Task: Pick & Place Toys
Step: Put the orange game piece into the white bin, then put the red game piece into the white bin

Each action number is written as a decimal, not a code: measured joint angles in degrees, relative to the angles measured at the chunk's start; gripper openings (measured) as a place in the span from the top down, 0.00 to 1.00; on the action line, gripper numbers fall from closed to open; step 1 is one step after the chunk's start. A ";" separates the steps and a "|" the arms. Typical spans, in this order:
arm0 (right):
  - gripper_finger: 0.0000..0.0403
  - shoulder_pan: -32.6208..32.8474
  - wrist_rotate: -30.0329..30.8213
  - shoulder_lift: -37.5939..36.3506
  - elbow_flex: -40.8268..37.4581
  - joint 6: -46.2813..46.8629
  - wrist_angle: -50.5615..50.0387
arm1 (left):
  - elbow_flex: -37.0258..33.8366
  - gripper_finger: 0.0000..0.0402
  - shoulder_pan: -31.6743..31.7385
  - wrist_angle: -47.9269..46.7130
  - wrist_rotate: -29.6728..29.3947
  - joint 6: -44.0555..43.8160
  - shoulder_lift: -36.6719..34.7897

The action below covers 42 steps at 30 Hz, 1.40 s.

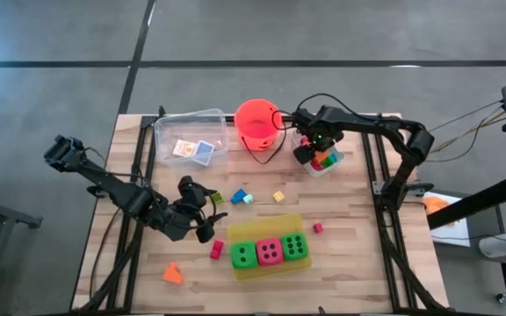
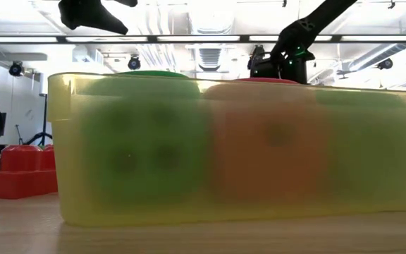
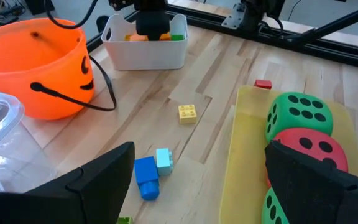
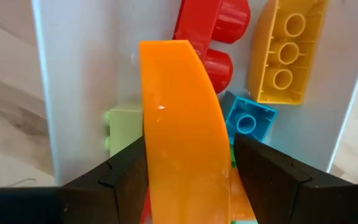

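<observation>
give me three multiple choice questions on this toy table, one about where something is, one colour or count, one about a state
1. Where does the right claw hang?
A. over the small white bin
B. over the yellow tray
C. over the clear box

2. How many foam dice sit in the yellow tray?
A. one
B. three
C. five

3. What is the right claw doing?
A. open and empty
B. shut on an orange curved piece
C. shut on a green die

Answers:
1. A, the high view puts it at the white bin beside the orange bucket.
2. B, the high view shows green, pink, green in a row.
3. B, the right wrist view shows the orange piece between its fingers.
</observation>
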 joint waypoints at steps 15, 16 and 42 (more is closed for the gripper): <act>0.45 0.84 -0.29 -8.08 -0.04 1.81 -1.96 | 0.00 0.14 0.00 0.00 -0.04 0.04 -0.02; 0.45 1.20 -0.30 -9.13 -0.04 1.83 -2.63 | 0.00 0.14 0.00 0.00 -0.04 0.04 0.00; 0.45 27.05 -9.14 -35.40 -17.29 26.11 -11.82 | 0.00 0.14 0.02 0.00 -0.04 0.04 0.00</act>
